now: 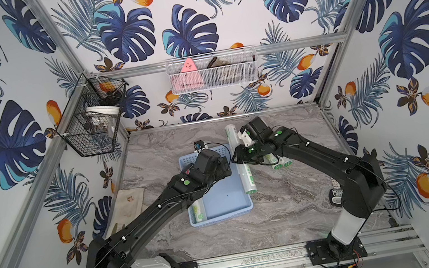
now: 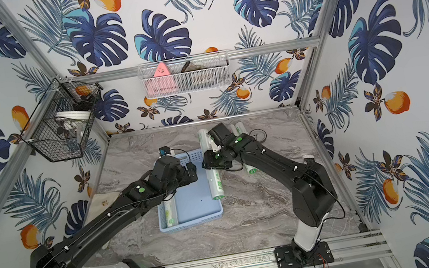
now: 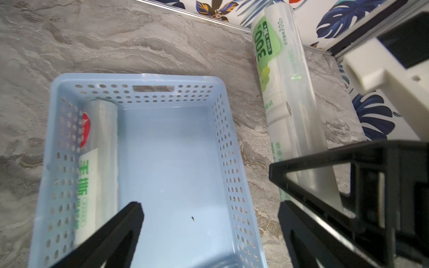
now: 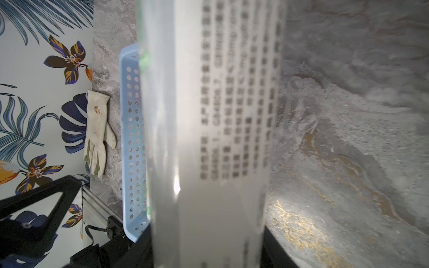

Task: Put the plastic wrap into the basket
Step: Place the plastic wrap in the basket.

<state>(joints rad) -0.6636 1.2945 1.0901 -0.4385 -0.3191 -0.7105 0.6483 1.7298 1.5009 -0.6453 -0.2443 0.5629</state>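
While your right gripper [image 1: 241,156] is pinching one plastic wrap roll [image 1: 247,179] around its middle, that roll is running lengthwise from 12 to 6 o'clock. It is held in the air above the 3 o'clock rim of the light-blue basket [image 1: 221,218], not down on the basket floor. It is not touching the table [image 1: 293,210]. Seen from the right wrist, the held roll [image 4: 209,116] is filling the space between the jaws, with the basket's perforated wall [image 4: 130,139] just beside it.

Your left gripper [image 3: 204,185] is hovering over the basket's 12 o'clock half, its fingers [image 3: 116,232] spread wide and gripping nothing.

A second roll [image 3: 97,176] is lying inside the basket, tight against the 9 o'clock wall, with its red mark pointing toward 12 o'clock. Two more rolls are lying on the table at the basket's 3 o'clock, one [image 1: 275,163] beside its neighbour [image 1: 287,161], both partly under your right arm. A white glove [image 4: 97,130] is lying at the table's 9 o'clock edge.
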